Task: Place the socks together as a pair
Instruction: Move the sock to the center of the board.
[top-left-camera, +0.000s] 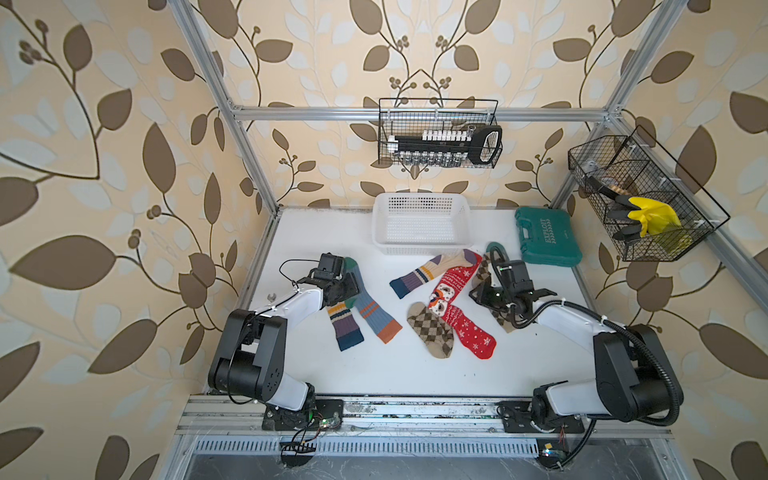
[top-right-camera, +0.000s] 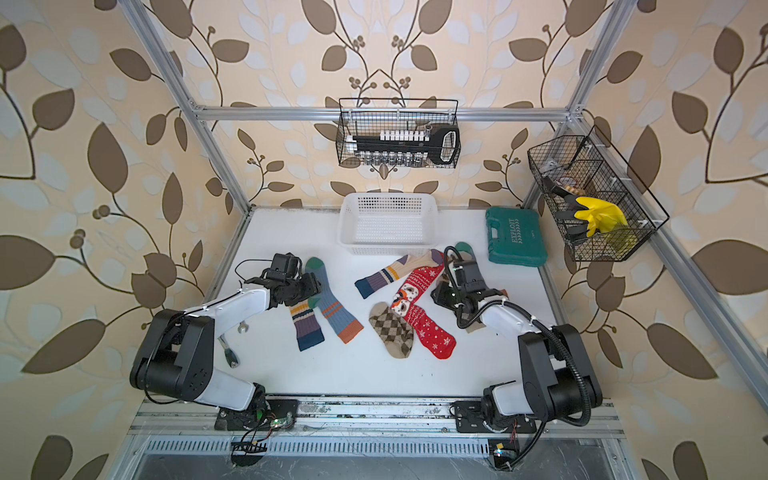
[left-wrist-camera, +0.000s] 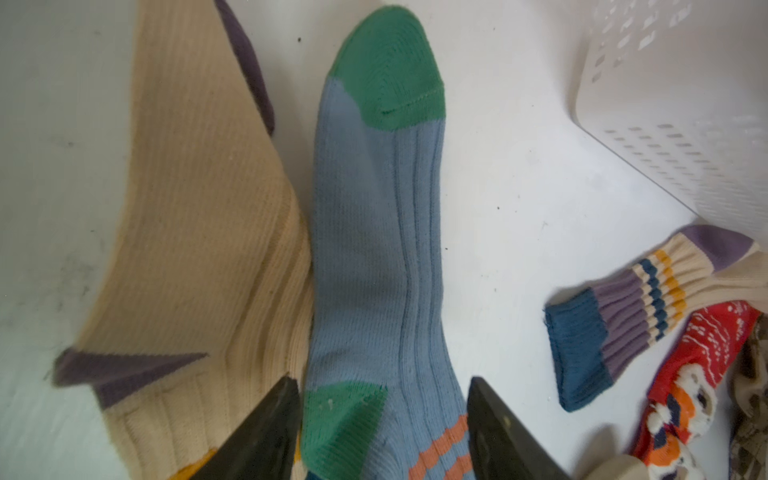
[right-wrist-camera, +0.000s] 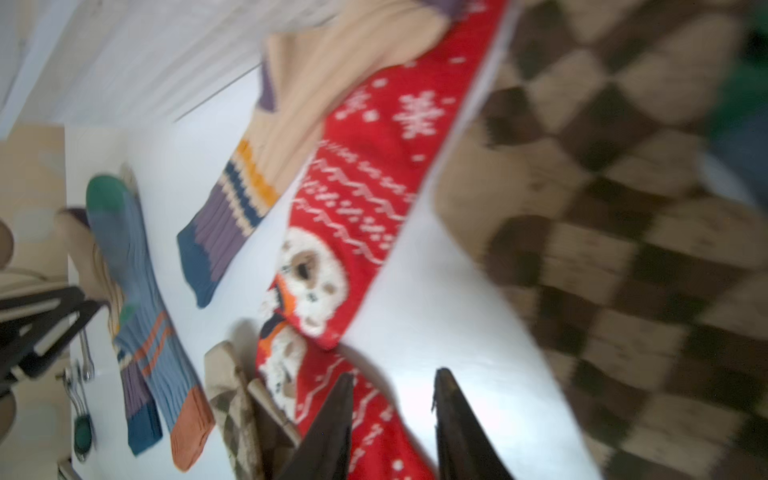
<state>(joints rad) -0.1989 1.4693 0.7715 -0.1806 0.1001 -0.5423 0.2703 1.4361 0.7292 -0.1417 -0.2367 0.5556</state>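
A blue-grey sock (top-left-camera: 368, 305) with a green toe lies beside a cream striped sock (top-left-camera: 345, 328) at the left. My left gripper (left-wrist-camera: 382, 381) is open and straddles the blue-grey sock (left-wrist-camera: 374, 232) near its heel. In the middle lie another striped sock (top-left-camera: 428, 270), two red snowflake socks (top-left-camera: 453, 278) (top-left-camera: 473, 336) and a brown argyle sock (top-left-camera: 432, 332). My right gripper (right-wrist-camera: 395, 374) hangs open and empty over the table beside a red sock (right-wrist-camera: 365, 187). A second argyle sock (right-wrist-camera: 623, 249) and a green-toed sock (top-left-camera: 496, 249) lie partly hidden under the right arm.
A white plastic basket (top-left-camera: 422, 245) stands at the back middle, with a teal tool case (top-left-camera: 548, 243) to its right. Wire baskets hang on the walls; one holds a yellow glove (top-left-camera: 648, 218). A wrench (top-right-camera: 243, 328) and a ratchet (top-right-camera: 228, 353) lie by the left arm.
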